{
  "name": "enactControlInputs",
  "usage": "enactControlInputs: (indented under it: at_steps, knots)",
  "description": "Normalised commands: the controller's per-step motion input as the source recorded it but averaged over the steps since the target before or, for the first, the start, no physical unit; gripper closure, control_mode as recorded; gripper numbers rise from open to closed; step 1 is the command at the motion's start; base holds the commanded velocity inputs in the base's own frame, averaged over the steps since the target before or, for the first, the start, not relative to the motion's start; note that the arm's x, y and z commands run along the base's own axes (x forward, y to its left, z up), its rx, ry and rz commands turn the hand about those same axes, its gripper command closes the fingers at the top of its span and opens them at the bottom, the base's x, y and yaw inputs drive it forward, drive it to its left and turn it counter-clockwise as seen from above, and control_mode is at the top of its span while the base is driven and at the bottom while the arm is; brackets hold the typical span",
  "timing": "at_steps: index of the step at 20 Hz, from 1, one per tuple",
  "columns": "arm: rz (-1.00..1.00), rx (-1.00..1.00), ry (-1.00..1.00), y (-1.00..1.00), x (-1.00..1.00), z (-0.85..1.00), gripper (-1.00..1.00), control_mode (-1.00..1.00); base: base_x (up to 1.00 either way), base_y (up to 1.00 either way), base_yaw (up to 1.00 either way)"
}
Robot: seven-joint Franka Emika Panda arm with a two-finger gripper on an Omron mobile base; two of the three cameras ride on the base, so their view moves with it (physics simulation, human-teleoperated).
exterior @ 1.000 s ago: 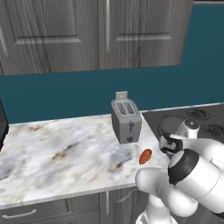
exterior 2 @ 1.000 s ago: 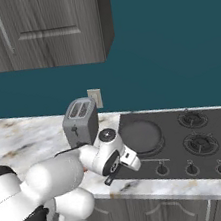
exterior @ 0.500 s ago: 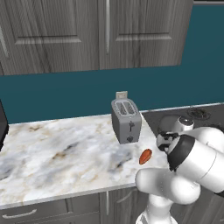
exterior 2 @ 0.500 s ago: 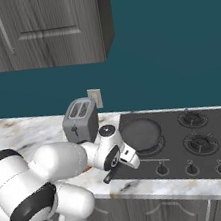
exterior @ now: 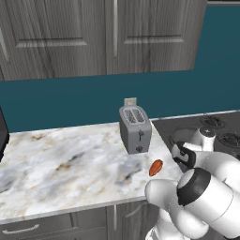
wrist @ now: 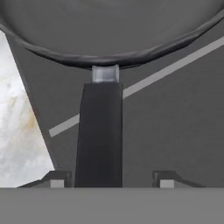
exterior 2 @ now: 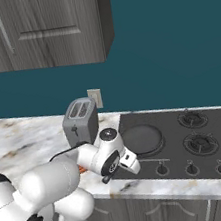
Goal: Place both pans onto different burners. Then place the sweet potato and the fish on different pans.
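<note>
Hand view puts the pan's handle (wrist: 99, 131) running straight between my tool's (wrist: 107, 181) spread fingertips (wrist: 57, 180), which I judge are lined up to grip it. That pan (exterior 2: 141, 140) sits on the cooktop (exterior 2: 206, 127). An orange food piece (exterior: 156, 167) lies on the bench (exterior: 56, 164), near the toaster (exterior: 135, 129).

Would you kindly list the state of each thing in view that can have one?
Pan: sitting on the cooktop's front-left burner, empty.
Pan handle: lying between the gripper's fingertips.
Gripper: open, fingertips astride the handle.
Fish: lying on the counter, near the cooktop.
Toaster: upright, slots empty.
Cabinet doors: closed.
</note>
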Motion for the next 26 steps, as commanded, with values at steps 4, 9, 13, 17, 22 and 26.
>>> enactControlInputs:
  at_steps: [4,9,13,17,22,26]
  knots:
    - [0.00,0.00,0.00,0.00,0.20,0.01,-1.00,-1.00,0.00,0.00,0.00]
    - [0.02,0.01,-0.01,0.00,-0.07,0.66,-1.00,-1.00,0.00,0.00,0.00]
    - [0.04,0.02,0.00,0.00,-0.18,0.85,-1.00,-1.00,0.00,0.00,0.00]
    - [0.03,0.00,0.00,0.01,-0.33,0.63,-1.00,-1.00,0.00,0.00,0.00]
    - [0.09,0.00,-0.03,0.40,-0.61,0.53,-1.00,-1.00,0.00,0.00,0.00]
    - [0.14,-0.07,0.00,0.84,-0.52,0.26,-1.00,-1.00,0.00,0.00,0.00]
